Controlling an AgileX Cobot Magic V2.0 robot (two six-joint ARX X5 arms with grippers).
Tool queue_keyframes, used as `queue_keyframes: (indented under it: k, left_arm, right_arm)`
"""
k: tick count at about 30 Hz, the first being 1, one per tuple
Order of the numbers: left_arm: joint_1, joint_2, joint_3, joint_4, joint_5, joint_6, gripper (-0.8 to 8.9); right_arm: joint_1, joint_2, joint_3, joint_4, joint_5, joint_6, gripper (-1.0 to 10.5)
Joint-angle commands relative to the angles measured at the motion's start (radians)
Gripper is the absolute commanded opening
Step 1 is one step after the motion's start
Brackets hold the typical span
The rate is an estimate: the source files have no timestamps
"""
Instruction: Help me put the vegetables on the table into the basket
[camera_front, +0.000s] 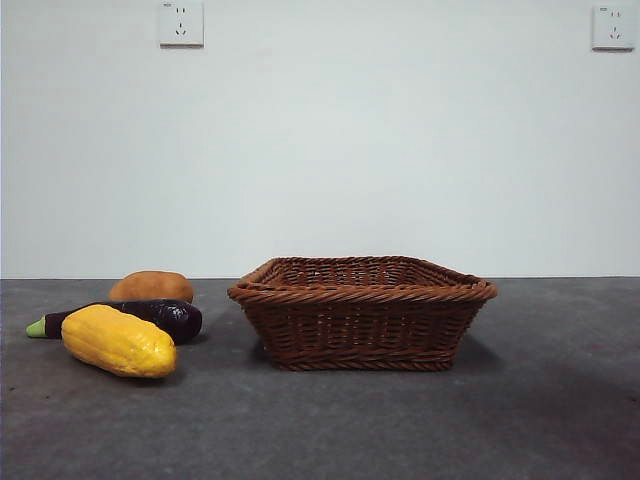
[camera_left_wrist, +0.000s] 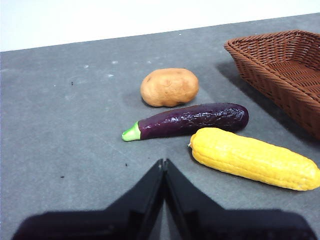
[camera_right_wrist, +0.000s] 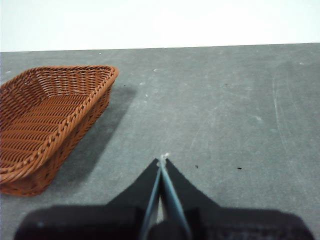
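Note:
Three vegetables lie together on the dark grey table (camera_front: 520, 420), left of the basket (camera_front: 362, 310). The yellow corn cob (camera_front: 118, 341) is nearest the front, the purple eggplant (camera_front: 150, 317) lies behind it, and the orange-brown potato (camera_front: 151, 287) is farthest back. The wicker basket holds nothing that I can see. My left gripper (camera_left_wrist: 164, 162) is shut and hangs short of the eggplant (camera_left_wrist: 192, 120), with the corn (camera_left_wrist: 252, 158) and potato (camera_left_wrist: 169, 87) close by. My right gripper (camera_right_wrist: 163, 159) is shut over bare table beside the basket (camera_right_wrist: 50, 120). Neither arm shows in the front view.
A white wall with two power sockets (camera_front: 181, 23) stands behind the table. Open table surface stretches to the right of the basket and in front of it.

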Motion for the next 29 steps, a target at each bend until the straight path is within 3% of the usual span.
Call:
queue_keyframes:
  k: [1,8,14,23,29]
  left_arm:
    - [0.002,0.000,-0.010,0.006,0.003,-0.019,-0.04]
    - [0.002,0.002,-0.010,0.006,0.003,-0.119,-0.04]
    - [0.002,0.003,0.023,-0.016,0.008,-0.227,-0.06]
    - [0.002,0.066,0.206,-0.112,0.029,-0.253,-0.06]
    - [0.002,0.182,0.379,-0.179,0.096,-0.244,-0.06]
  right_arm:
    - [0.000,-0.002,-0.009,0.004,-0.013,0.013,0.0]
    - [0.000,-0.001,-0.009,0.003,-0.026,0.085,0.0]
    - [0.000,-0.001,0.024,0.003,-0.036,0.194,-0.1]
    - [0.000,0.060,0.238,-0.008,-0.032,0.231,-0.1]
    - [0.000,0.210,0.465,-0.224,-0.048,0.195,-0.1]
